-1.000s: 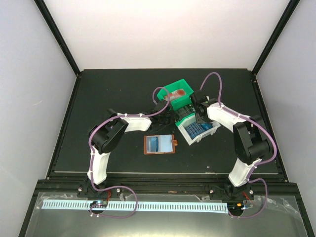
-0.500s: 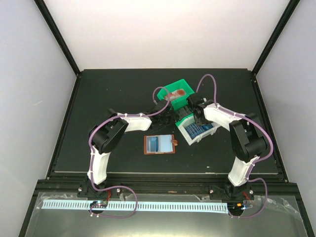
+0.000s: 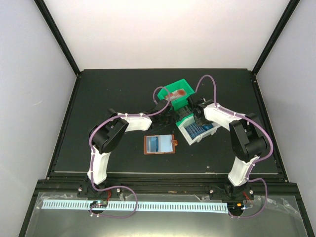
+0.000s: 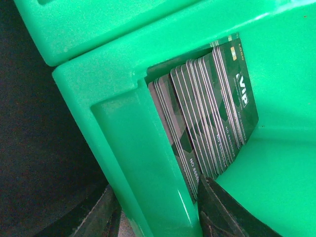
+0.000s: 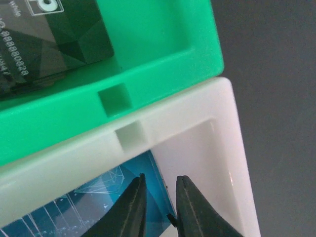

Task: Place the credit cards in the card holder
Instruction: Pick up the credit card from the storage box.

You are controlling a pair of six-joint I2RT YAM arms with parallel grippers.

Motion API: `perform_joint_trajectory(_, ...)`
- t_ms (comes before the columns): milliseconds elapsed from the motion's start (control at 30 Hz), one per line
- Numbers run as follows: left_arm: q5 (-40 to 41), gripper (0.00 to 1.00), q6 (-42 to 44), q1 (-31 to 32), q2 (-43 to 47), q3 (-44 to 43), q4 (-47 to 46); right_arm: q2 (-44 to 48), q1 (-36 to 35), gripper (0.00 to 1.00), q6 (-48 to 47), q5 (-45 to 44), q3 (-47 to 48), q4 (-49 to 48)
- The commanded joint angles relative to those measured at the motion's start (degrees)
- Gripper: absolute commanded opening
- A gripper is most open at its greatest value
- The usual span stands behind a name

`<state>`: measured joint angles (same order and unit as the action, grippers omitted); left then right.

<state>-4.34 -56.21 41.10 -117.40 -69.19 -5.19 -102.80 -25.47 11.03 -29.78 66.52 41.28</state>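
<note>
step: looks like the pick-up stage. Both arms are over at the bins, far-right of the holder (image 3: 159,144), going after cards.

holder: lying open and flat on the bench (image 3: 103,94), near the middle, with something blue already showing in it, probably a card.

left gripper (image 4: 158,210): parked at the nearer green bin (image 4: 118,148), one finger outside the wall and one inside next to the dark cards (image 4: 207,118). Partly open with the bin wall between its fingers; can't tell if it's pinching anything.

right gripper (image 5: 159,202): down in the white bin (image 5: 222,148), fingers nearly together with the edge of a blue card (image 5: 98,207) in the slit between them. My guess is it has hold of that card, or is about to.

next: I'd say lift that blue card straight up out of the stack, carry it to the holder and slide it into a pocket. It's thin and slippery, so it needs a square grip.

counts: one holder, three bins (two green ones just beyond the white one), two arms. The dark stack in the nearer green bin is maybe a dozen, too tight to count. Blues in the white bin: several, can't count them. Something reddish sits in the farther green bin, can't tell what.
</note>
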Motion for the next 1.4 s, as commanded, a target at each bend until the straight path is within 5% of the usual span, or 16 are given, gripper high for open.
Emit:
perform_joint_trajectory(0, 2.1, 0.42, 3.0, -0.3, -2.9, 1.2, 8.7, 0.7, -0.1, 0.28, -0.8, -0.8, -0.4, 2.6)
perform_joint_trajectory(367, 2.0, 0.42, 2.8, -0.2, -3.0, 1.3, 9.0, -0.3, -1.4, 0.35, 0.0, -6.9, -0.6, 3.6)
perform_joint_trajectory(667, 1.5, 0.43, 3.1, -0.2, -2.7, 1.2, 8.9, -1.9, -1.4, 0.04, -1.2, -2.4, -0.6, 4.7)
perform_joint_trajectory(833, 1.1, 0.45, 3.3, -0.2, -2.3, 1.2, 8.9, 1.5, -1.7, 0.01, -1.4, -2.9, 1.1, 5.1)
perform_joint_trajectory(1100, -0.3, 0.69, 7.5, -0.1, 1.8, 0.7, 8.5, 12.5, -3.0, 0.01, 1.0, -3.6, 4.9, 10.0)
perform_joint_trajectory(1367, -1.6, 0.89, 11.2, 0.2, 8.5, 2.0, 8.9, 25.0, -3.0, 0.01, 4.2, 16.0, 4.7, 9.4)
